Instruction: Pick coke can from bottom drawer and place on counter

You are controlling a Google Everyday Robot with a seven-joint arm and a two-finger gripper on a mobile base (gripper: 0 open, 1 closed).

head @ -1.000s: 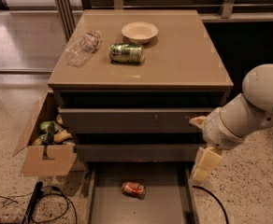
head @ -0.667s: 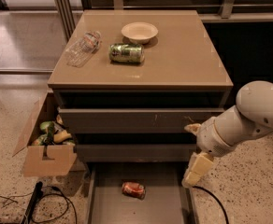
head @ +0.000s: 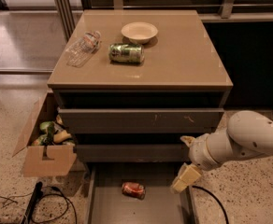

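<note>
The coke can [head: 133, 189] lies on its side on the grey floor of the open bottom drawer [head: 150, 211], near the drawer's back, left of centre. My gripper [head: 181, 164] hangs at the drawer's right side, to the right of the can and slightly above it, not touching it. Its cream fingers [head: 185, 178] stand apart and hold nothing. The white arm [head: 248, 139] comes in from the right. The tan counter [head: 183, 59] tops the cabinet above.
On the counter lie a green can [head: 126, 52], a white bowl [head: 139, 31] and a crushed clear plastic bottle [head: 82, 47]. Two shut drawers [head: 141, 120] sit above the open one. An open cardboard box [head: 46, 146] with items stands left of the cabinet. Cables [head: 43, 204] lie on the floor.
The arm has moved down and to the left, bringing the gripper lower beside the bottom drawer and closer to the coke can. The can has not moved.
</note>
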